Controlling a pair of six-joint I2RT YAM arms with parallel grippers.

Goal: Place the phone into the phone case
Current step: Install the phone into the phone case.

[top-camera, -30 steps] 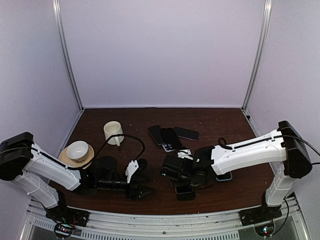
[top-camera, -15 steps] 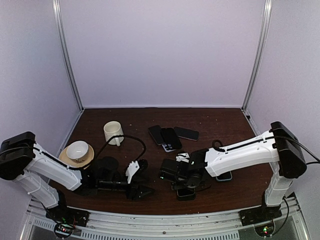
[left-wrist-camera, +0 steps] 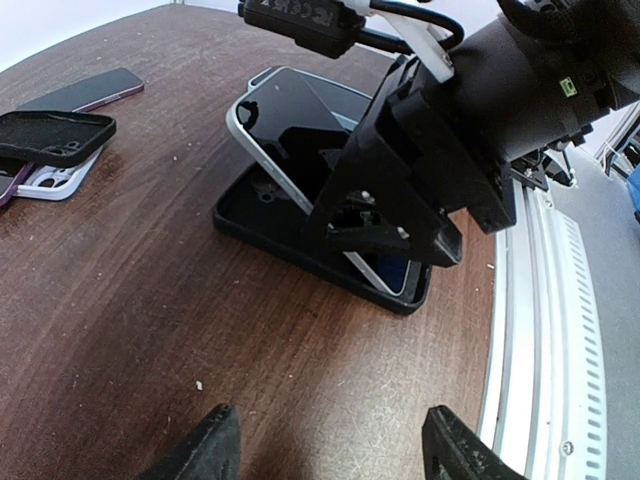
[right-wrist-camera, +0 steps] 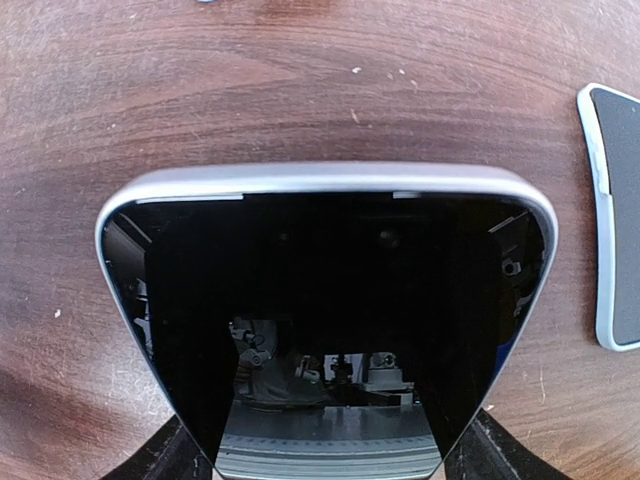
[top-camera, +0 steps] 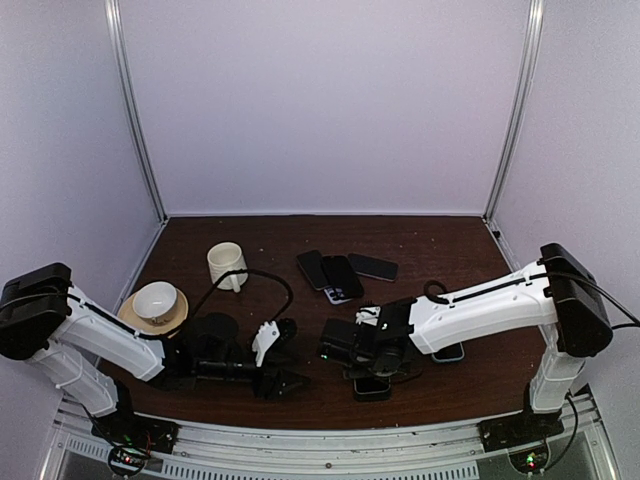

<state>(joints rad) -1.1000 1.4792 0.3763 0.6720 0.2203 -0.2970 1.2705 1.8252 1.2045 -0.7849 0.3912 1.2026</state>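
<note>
Grippers from above: right gripper [top-camera: 372, 352] hangs low over the black phone case [top-camera: 371, 386] at the near edge of the table [top-camera: 430, 245]; left gripper [top-camera: 283, 362] lies nearby, jaws apart, empty. Left wrist: phone [left-wrist-camera: 290, 120] tilts into the case, one end seated, the other raised. Right wrist: fingers [right-wrist-camera: 170, 452] clamp its long edges; rigid, glass-faced, likely slick, so an edge hold and gentle pressing suit.

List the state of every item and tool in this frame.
phone, tilted, one end in the case, other end raised
case, flat on the table, open side up
right tool, shut on phone
left tool, open, empty
mug, upright
bowl, upright on saucer
spare phones, lying on the table
</note>
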